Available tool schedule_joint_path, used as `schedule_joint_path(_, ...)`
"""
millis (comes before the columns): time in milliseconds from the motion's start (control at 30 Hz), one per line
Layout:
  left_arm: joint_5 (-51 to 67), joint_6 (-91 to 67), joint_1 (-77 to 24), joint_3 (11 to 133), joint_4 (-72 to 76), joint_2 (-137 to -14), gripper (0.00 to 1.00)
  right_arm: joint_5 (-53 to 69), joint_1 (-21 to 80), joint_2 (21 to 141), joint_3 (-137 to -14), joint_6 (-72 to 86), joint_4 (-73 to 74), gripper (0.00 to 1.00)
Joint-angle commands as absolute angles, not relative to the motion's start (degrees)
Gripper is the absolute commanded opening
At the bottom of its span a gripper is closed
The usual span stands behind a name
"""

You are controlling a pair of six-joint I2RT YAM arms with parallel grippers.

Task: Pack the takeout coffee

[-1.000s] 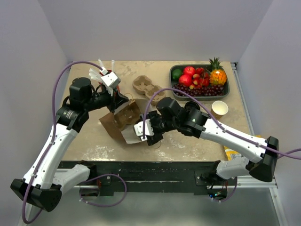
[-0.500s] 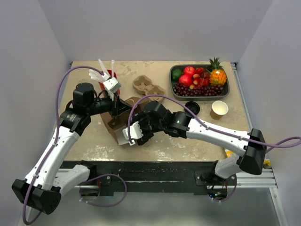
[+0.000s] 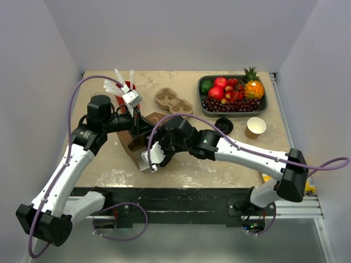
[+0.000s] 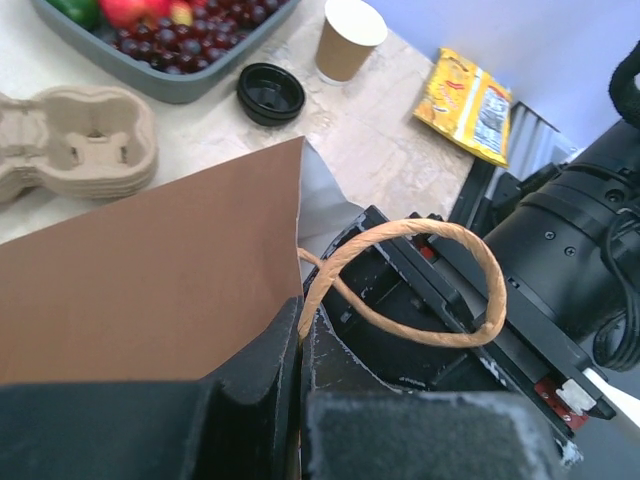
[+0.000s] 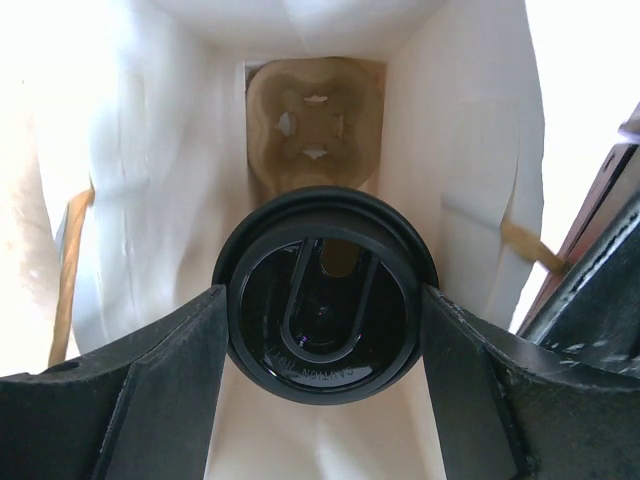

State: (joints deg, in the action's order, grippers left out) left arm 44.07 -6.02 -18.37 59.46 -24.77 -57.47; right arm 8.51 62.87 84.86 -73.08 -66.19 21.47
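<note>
One takeout coffee (image 5: 322,335) sits pinched by its sides in the right gripper (image 5: 322,305), just inside the mouth of the paper bag (image 5: 445,150), the cup carrier (image 5: 315,125) straight ahead at the bag's bottom, while the left gripper (image 4: 298,345) pinches the bag's edge.

Left arm (image 3: 74,159) and right arm (image 3: 247,156) at brown paper bag (image 3: 127,147)

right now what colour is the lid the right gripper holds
Black lid; best in the right wrist view.

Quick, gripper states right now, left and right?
Left gripper: shut on the paper bag edge.
Right gripper: closed around the takeout coffee, inside the bag.
</note>
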Motion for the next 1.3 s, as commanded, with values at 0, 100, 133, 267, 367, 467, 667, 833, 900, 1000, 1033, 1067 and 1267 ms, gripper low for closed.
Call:
schedule_joint_path(0,52.5,-8.2,-17.4,60.5,-23.0,-59.3,0.0,11.9,61.2,83.3,-74.1,-76.9,21.1,0.0)
schedule_joint_path(100,54.5,-7.4,-17.2,61.7,-23.9,-60.4,0.0,14.9,59.7,83.3,-74.5,-82.6,24.2,0.0)
schedule_joint_path(133,54.4,-7.1,-17.1,62.0,-24.3,-60.5,0.0,15.7,59.2,83.7,-74.7,-83.9,26.0,0.0)
schedule_joint_path(267,54.8,-4.2,-17.1,64.4,-27.5,-61.6,0.0,16.5,58.4,86.0,-75.8,-89.5,27.9,0.0)
schedule_joint_path(367,56.1,-3.2,-17.1,65.1,-28.8,-62.4,0.0,17.0,58.3,89.5,-78.6,-91.7,30.6,0.0)
schedule_joint_path(467,56.3,-4.2,-17.1,65.1,-28.1,-62.4,0.0,16.1,58.4,93.2,-81.2,-93.6,32.7,0.0)
schedule_joint_path(667,59.2,-3.6,-14.0,65.6,-28.2,-63.1,0.0,14.0,58.4,96.7,-82.3,-94.7,32.6,0.0)
schedule_joint_path(833,65.3,-3.5,-10.3,65.7,-30.6,-66.0,0.0,14.0,58.4,99.0,-83.9,-89.9,28.2,0.0)
schedule_joint_path(900,67.2,-3.6,-9.3,65.8,-30.8,-66.6,0.0,14.0,58.4,99.3,-84.5,-88.6,26.9,0.0)
schedule_joint_path(1000,68.3,-3.7,-8.4,65.9,-30.6,-67.1,0.0,13.4,58.5,99.8,-83.1,-86.5,23.0,0.0)
schedule_joint_path(1033,68.4,-3.6,-8.3,66.2,-30.8,-67.2,0.0,12.7,58.6,99.8,-82.4,-85.8,20.2,0.0)
schedule_joint_path(1067,69.0,-3.7,-8.0,66.4,-30.9,-67.4,0.0,12.1,58.8,100.0,-81.2,-85.5,18.9,0.0)
schedule_joint_path(1267,73.0,-3.5,-6.1,66.5,-32.8,-69.9,0.0,9.4,59.2,102.3,-80.0,-85.0,13.6,0.0)
